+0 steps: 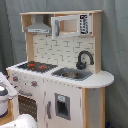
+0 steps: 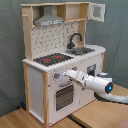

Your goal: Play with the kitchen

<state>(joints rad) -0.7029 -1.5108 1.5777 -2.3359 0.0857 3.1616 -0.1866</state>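
Note:
The kitchen [image 1: 65, 50] is a tall white and light-wood toy with a grey hood [image 1: 39, 27], black faucet [image 1: 84, 59], sink [image 1: 72, 74] and red-ringed hob [image 1: 36, 65]. In the second exterior view the kitchen [image 2: 60, 35] faces front-right, with its windowed oven door [image 2: 64, 95] below a row of knobs [image 2: 56, 76]. My gripper [image 2: 66, 74] reaches in from the second exterior view's right and points at the knob panel, its tip just beside a knob. Only white arm parts [image 1: 4, 95] show at the first exterior view's left edge.
The kitchen stands on a wooden surface [image 2: 30, 117] in front of a grey curtain [image 2: 10, 50]. A small upper cabinet door [image 2: 97, 11] hangs open at the top right. A rounded white arm part [image 1: 25, 121] sits at the first exterior view's bottom edge.

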